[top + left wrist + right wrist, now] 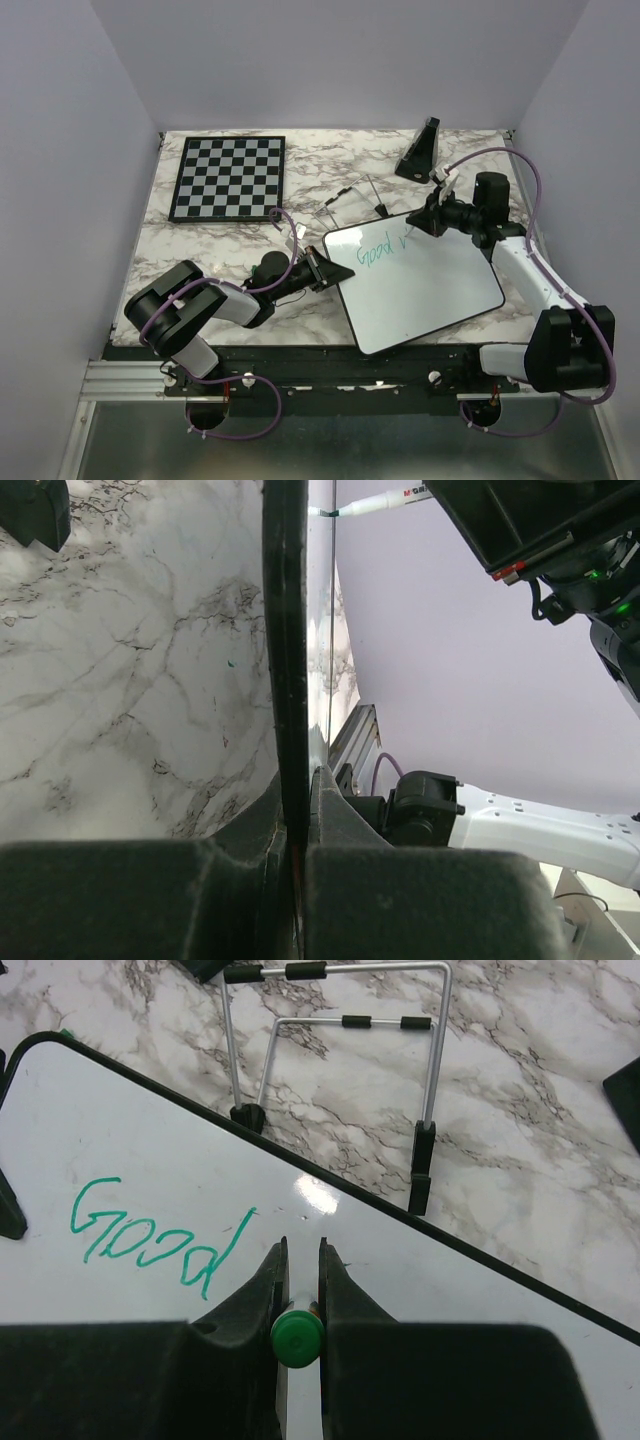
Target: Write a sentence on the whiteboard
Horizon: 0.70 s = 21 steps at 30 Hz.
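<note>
Chessboard (228,178) sits far left on marble worktop (200,250), well apart from everything else. My left fingers (324,270) are closed on left edge of whiteboard (430,295), rim pinched between them. Whiteboard lies skewed, right of centre, close to worktop's near edge. I read sentence (377,249) near its upper left corner: green "Good" plus one stroke of next letter. My right fingers (432,215) grip marker (297,1340), held over board just right of writing. Wire easel (340,1070) sits just beyond board's far edge.

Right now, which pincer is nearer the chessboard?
Left. Left pincer grips the whiteboard's left edge, near the chessboard's corner; right pincer, holding the marker, is farther right across the whiteboard.
</note>
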### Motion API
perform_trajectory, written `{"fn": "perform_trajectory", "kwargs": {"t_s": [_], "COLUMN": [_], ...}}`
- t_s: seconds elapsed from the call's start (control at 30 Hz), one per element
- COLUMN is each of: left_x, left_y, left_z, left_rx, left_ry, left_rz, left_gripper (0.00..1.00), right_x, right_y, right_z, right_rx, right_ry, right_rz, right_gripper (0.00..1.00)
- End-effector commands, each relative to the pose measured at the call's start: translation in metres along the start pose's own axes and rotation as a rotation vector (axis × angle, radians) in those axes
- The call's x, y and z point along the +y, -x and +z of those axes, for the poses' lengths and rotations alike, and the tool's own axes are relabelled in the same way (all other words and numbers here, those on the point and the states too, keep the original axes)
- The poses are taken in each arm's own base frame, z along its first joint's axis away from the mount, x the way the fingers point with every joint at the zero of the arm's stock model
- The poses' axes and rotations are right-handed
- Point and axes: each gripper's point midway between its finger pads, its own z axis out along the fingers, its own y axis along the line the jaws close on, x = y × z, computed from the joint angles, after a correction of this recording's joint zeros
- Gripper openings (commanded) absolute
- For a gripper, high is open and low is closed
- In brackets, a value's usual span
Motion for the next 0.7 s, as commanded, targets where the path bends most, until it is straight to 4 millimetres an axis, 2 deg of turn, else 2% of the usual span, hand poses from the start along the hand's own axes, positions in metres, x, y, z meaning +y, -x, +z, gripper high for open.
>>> {"fn": "perform_trajectory", "kwargs": {"t_s": [0.0, 0.2, 0.5, 0.67], "left_x": [-0.012, -0.012, -0.013, -0.013], "left_y": [-0.007, -0.007, -0.007, -0.007], "left_z": [-0.002, -0.002, -0.003, -0.002], "left_rx": [0.031, 0.033, 0.035, 0.035], "left_ry": [-0.055, -0.056, -0.057, -0.056], "left_rz": [0.094, 0.096, 0.097, 0.097], "left_gripper": [0.0, 0.0, 0.0, 0.0], "right_x": [0.004, -0.004, -0.016, -0.005], "right_y": [-0.017, -0.021, -0.017, -0.02], "right_z": [0.002, 0.002, -0.003, -0.002], "right_rx": [0.034, 0.052, 0.049, 0.053], "right_ry": [0.032, -0.015, -0.097, -0.04], "right_rz": [0.033, 0.037, 0.027, 0.023], "right_gripper": [0.01, 0.01, 0.01, 0.0]}}
